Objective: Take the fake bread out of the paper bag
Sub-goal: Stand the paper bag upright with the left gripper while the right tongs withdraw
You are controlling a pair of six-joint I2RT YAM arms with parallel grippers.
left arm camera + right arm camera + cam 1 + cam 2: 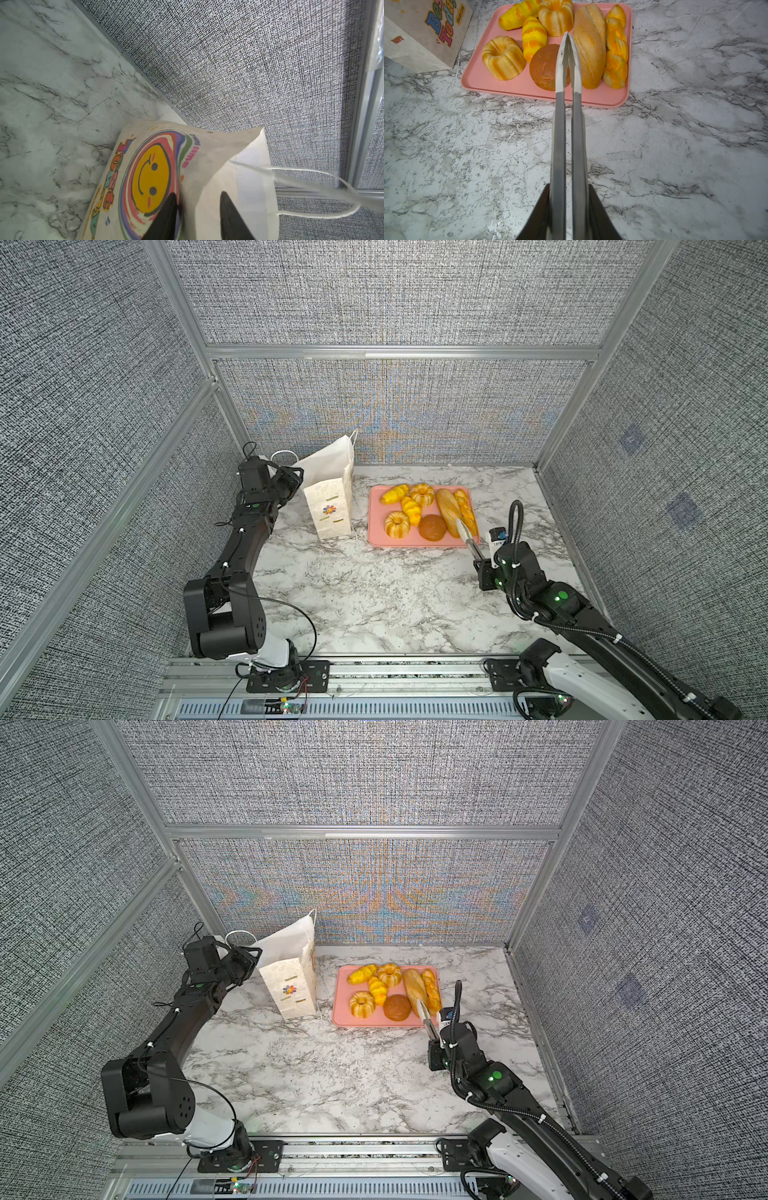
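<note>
Seven fake bread pieces (411, 510) lie on pink tray (375, 514). Paper bag (328, 510) stands upright beside tray, interior hidden. Judged: unloading near done; next move calls for clearing bag rim without tipping bag. Left gripper (198, 195) parted astride bag wall, not pinching; arm stretched toward back corner. Right gripper (569, 191) clenched on tongs (568, 68); tong tips together, empty, over tray.
</note>
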